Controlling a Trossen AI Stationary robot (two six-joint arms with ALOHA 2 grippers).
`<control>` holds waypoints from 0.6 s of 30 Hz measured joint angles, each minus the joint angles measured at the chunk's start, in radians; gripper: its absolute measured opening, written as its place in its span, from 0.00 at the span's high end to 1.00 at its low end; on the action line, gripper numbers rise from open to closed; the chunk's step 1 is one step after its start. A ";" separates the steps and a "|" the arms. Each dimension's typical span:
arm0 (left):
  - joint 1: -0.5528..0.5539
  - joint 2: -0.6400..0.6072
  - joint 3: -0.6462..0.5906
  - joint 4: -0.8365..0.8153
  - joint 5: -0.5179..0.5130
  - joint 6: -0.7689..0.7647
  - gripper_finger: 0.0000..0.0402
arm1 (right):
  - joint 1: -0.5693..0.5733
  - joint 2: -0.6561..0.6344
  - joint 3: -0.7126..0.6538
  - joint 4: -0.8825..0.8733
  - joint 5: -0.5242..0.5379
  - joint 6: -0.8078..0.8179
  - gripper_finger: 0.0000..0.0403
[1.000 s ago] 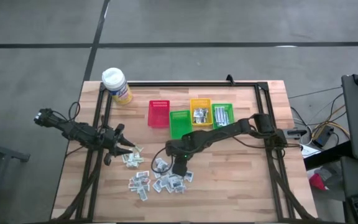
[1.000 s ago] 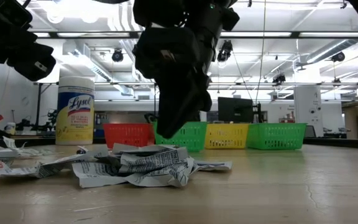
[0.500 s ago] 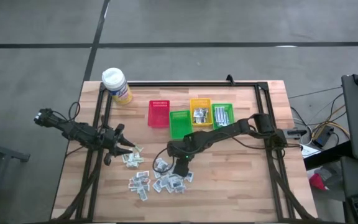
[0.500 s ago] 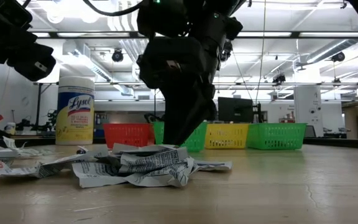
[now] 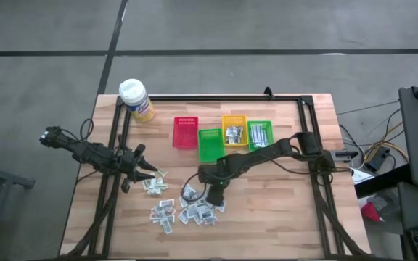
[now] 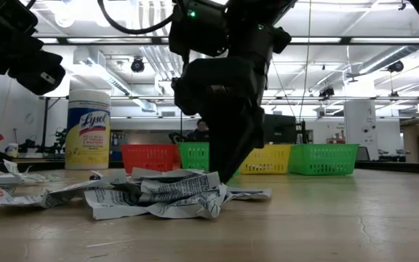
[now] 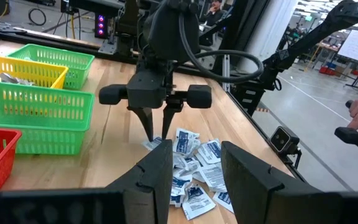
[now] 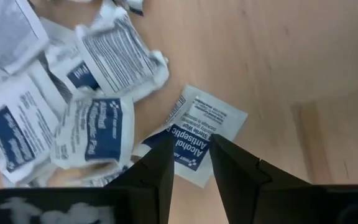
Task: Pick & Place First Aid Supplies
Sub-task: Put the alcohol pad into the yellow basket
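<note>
While the left gripper (image 5: 149,172) waits at the table's left w/ fingers apart, the right gripper (image 5: 216,201) sits over the packet pile (image 5: 183,206) mid-table. Low view: its tips meet the heap (image 6: 158,193). Right wrist: fingers (image 8: 160,165) slightly parted, straddling an alcohol wipe (image 8: 197,134), not clamped yet.

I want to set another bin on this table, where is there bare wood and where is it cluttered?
Bare wood lies on the wooden table to the right of the heap of white paper packets, in front of the row of small plastic bins. It is crowded around the heap, where the right gripper hangs over it and the left gripper waits beside it.
</note>
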 joint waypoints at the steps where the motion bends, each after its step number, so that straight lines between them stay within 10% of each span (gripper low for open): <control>1: 0.000 0.000 0.000 0.000 0.000 0.000 0.67 | 0.000 -0.001 0.000 -0.013 0.000 -0.001 0.74; 18: 0.000 0.000 0.000 -0.007 0.000 0.000 0.67 | -0.035 -0.013 0.005 -0.354 0.107 -0.092 0.80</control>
